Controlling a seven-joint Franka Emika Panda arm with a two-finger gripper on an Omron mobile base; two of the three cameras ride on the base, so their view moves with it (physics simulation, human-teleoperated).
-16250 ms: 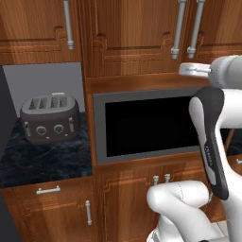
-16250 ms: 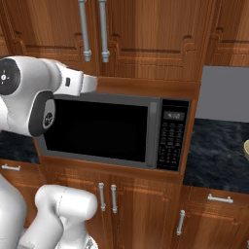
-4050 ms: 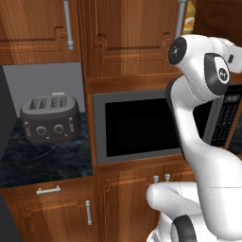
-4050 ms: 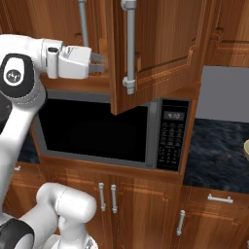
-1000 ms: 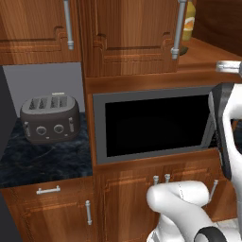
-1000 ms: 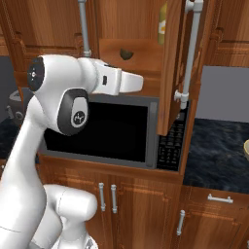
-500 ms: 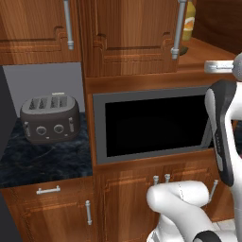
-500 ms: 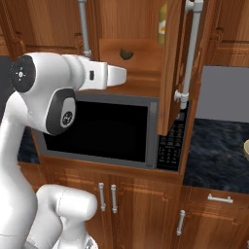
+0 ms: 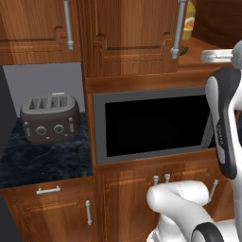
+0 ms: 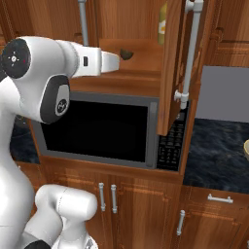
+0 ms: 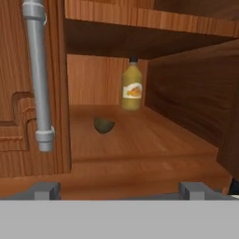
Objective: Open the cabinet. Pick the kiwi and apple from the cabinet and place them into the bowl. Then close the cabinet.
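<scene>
Hand view puts the kiwi (image 11: 103,125) mid-frame ahead of our wide-open gripper (image 11: 120,190); we judge it light, soft, best pinched gently across its middle.

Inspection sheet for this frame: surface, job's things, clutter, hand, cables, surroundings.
Surface: cabinet shelf, bare wood in front.
Job's things: cabinet has its right door swung open, left door shut; kiwi on the shelf, near the middle; apple not made out; bowl rim at the right edge of the right base view.
Clutter: yellow bottle upright behind the kiwi, apart from it.
Hand: open, empty, facing the shelf.
Cables: nothing seen.
Surroundings: microwave below the cabinet, toaster on the dark counter.
</scene>
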